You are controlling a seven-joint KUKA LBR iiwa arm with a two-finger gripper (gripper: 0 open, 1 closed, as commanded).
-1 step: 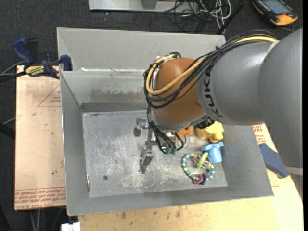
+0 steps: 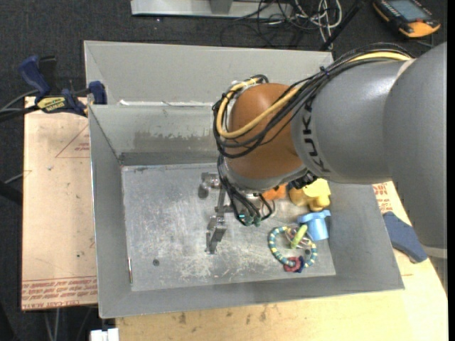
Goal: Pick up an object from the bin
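My gripper (image 2: 212, 212) hangs below the orange dome over the middle of the bin floor. One finger (image 2: 208, 185) points toward the back and the other (image 2: 213, 237) toward the front, so it stands open with only bare metal between them. The nearest loose things lie to its right: a ring of green and white beads (image 2: 279, 241), a light blue cylinder (image 2: 315, 226) and a yellow toy-like piece (image 2: 317, 192). A small orange piece (image 2: 276, 190) peeks out from under the dome.
A small red and dark piece (image 2: 293, 264) lies by the bead ring near the front right corner. The arm and its dome cover the back right of the bin. Bare scratched floor stretches across the left half.
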